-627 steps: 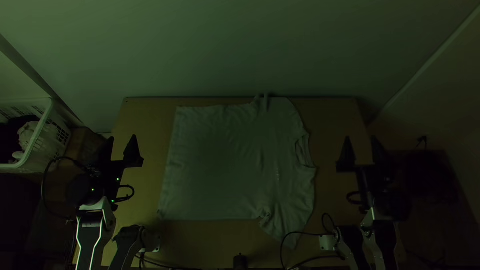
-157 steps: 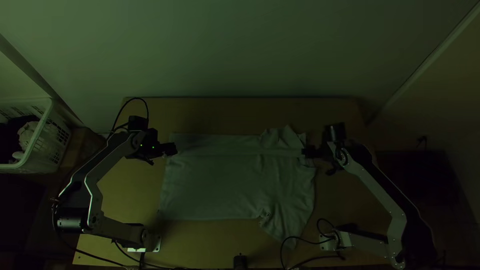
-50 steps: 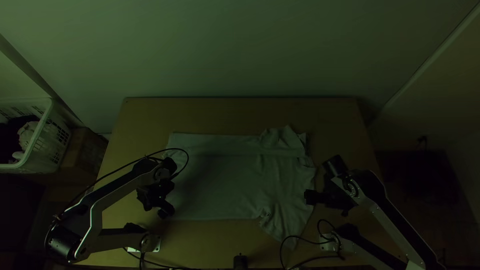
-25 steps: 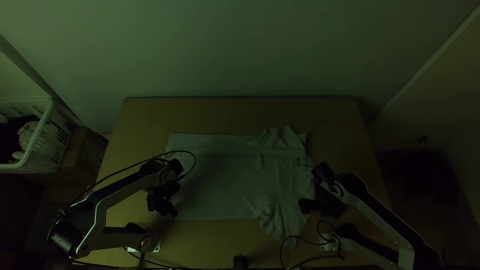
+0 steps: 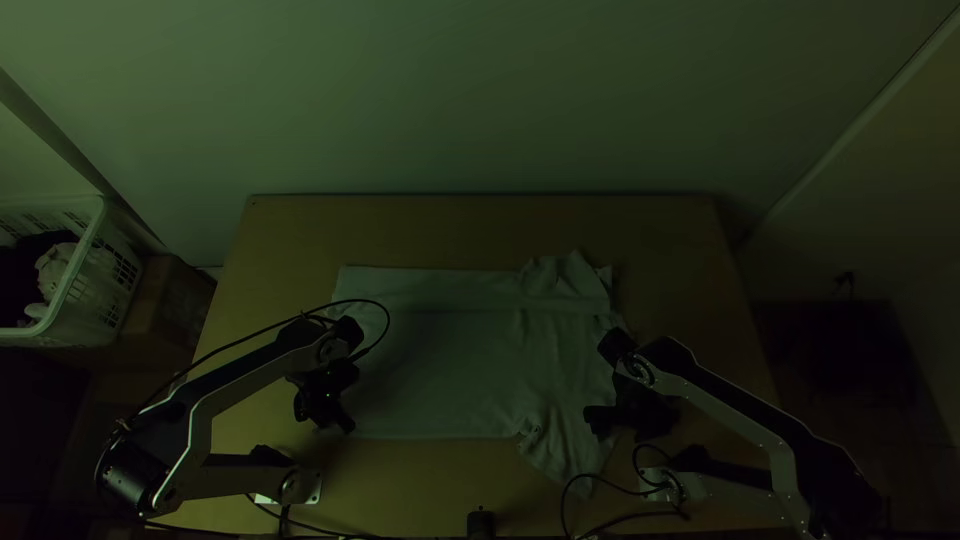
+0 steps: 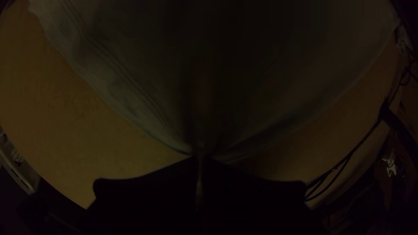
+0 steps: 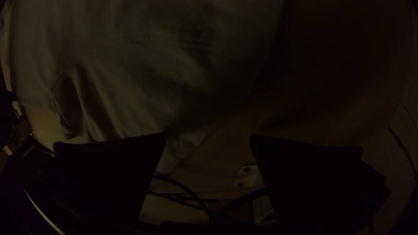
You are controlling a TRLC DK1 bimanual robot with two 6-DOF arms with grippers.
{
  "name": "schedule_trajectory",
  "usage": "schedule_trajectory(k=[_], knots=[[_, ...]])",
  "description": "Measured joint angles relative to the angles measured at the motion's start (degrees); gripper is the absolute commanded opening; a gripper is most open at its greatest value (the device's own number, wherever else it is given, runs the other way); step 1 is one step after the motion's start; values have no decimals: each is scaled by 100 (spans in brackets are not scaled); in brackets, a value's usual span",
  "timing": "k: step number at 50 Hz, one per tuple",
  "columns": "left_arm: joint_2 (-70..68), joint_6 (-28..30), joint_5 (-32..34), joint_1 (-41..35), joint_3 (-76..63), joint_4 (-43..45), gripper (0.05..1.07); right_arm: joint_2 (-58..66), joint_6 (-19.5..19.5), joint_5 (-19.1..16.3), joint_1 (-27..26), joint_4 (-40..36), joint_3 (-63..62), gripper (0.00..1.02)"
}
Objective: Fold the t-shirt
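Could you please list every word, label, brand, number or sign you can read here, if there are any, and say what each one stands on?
None that I can read, in any view.
T-shirt: no readable text; the light is too dim to rule out small print.
Basket: no readable text.
Left arm and right arm: no legible label or number.

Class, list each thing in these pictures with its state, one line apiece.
T-shirt: far side folded over, near sleeve spread
Left pincer: shut on the T-shirt's hem corner
Right pincer: open, at the near sleeve
Basket: upright, holding cloth
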Motion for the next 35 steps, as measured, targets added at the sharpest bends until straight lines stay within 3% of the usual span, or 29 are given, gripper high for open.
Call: schedule_trajectory(k=[12, 22, 24, 25, 35], knots=[[0, 87, 9, 87, 11, 7, 8, 352, 0, -90, 111, 133, 7, 77], [0, 107, 7, 107, 33, 17, 8, 452, 28, -90, 256, 260, 98, 24], [0, 109, 4, 109, 48, 24, 8, 452, 28, -79, 308, 293, 116, 5], [0, 111, 2, 114, 57, 26, 8, 450, 31, -66, 334, 321, 120, 2], [0, 153, 4, 289, 221, 133, 8, 31, 24, 101, 396, 695, 173, 3]])
